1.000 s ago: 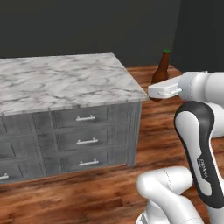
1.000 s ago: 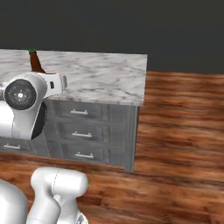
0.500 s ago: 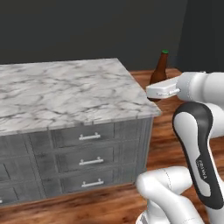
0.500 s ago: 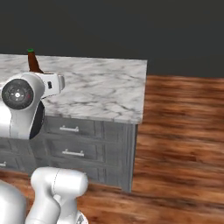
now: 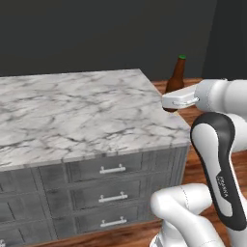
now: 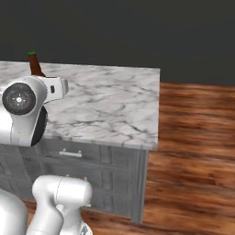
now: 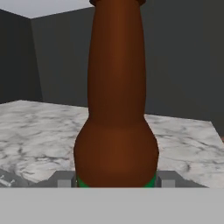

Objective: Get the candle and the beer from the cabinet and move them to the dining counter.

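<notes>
Left base view: the beer (image 5: 176, 78) is seen upright, green cap on top, just past the right end of the dining counter (image 5: 82, 113). Its lower body is hidden behind the gripper (image 5: 167, 101), which is held level at the counter's right edge. Below the marble slab, grey drawers (image 5: 112, 183) with silver bar handles are shown.

Right base view: the bottle (image 6: 34, 65) is seen poking up behind the white wrist, at the counter's (image 6: 110, 103) left side. The hand (image 6: 62, 87) is pointed out over the marble. A wooden floor (image 6: 193, 156) is spread out to the right of the counter.

Hand view: the brown bottle (image 7: 116, 100) is planted dead centre, upright and very close. It is pinched low on its body, at the green label, between the fingertips (image 7: 65, 180) pressed to either side. The marble top (image 7: 35, 131) is stretched out behind and below it.
</notes>
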Robot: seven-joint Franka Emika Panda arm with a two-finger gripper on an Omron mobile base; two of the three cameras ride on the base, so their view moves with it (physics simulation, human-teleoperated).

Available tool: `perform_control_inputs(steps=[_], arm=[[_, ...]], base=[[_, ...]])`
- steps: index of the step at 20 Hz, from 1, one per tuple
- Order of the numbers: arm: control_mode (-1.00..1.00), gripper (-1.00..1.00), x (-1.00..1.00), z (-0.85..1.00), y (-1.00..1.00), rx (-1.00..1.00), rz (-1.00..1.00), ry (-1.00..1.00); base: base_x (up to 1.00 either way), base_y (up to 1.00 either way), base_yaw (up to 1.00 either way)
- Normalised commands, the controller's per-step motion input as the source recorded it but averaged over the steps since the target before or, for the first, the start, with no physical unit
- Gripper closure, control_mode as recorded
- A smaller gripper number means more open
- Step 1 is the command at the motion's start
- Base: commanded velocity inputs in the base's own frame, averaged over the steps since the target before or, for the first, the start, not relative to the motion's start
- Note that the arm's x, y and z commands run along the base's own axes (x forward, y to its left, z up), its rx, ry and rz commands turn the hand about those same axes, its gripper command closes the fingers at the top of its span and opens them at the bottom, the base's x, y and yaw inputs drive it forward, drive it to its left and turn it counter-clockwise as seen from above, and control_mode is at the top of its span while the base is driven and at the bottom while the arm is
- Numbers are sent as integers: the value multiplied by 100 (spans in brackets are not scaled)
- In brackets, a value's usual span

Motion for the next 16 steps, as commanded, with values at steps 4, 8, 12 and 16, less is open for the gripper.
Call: perform_control_inputs(steps=[4, 8, 12, 16], arm=[[100, 100, 0, 0, 0, 0, 0, 0], [100, 100, 0, 0, 0, 0, 0, 0], [100, 100, 0, 0, 0, 0, 0, 0], [100, 100, 0, 0, 0, 0, 0, 0]], base=[[58, 27, 3], [62, 22, 4], [58, 11, 5], [53, 7, 6]])
